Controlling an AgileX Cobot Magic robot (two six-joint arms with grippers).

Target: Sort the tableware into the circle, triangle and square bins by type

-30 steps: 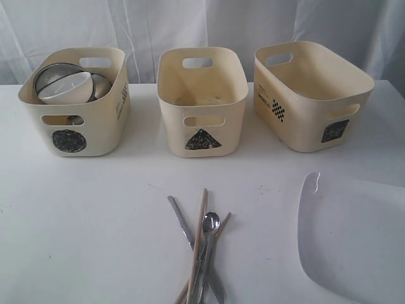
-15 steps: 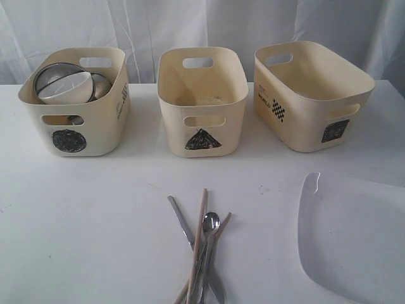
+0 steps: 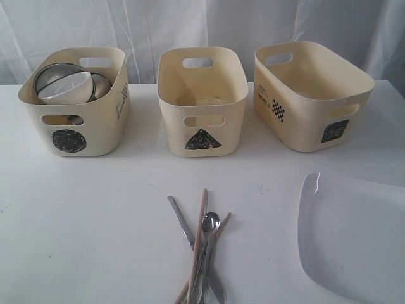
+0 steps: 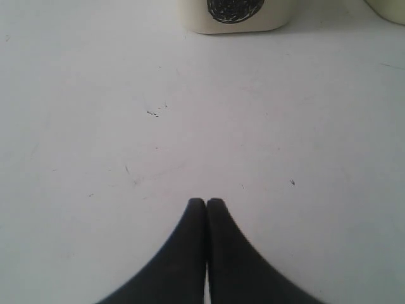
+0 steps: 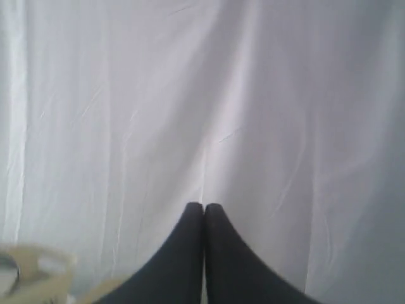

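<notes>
The circle bin (image 3: 76, 120) at the left holds a white bowl (image 3: 65, 87) stacked in a steel bowl (image 3: 47, 75), with more steel (image 3: 101, 85) beside them. The triangle bin (image 3: 201, 101) and the square bin (image 3: 310, 95) look empty. A steel knife (image 3: 183, 228), a steel spoon (image 3: 209, 223) and wooden chopsticks (image 3: 198, 237) lie crossed at the table's front middle. A large white square plate (image 3: 354, 240) rests at the front right. My left gripper (image 4: 206, 201) is shut above bare table, facing the circle bin (image 4: 237, 16). My right gripper (image 5: 204, 206) is shut, facing the curtain. Neither gripper shows in the exterior view.
A white curtain (image 3: 202, 25) hangs behind the three bins. The white table (image 3: 95, 215) stretches out in front of them. A bin's rim (image 5: 31, 278) shows at the edge of the right wrist view.
</notes>
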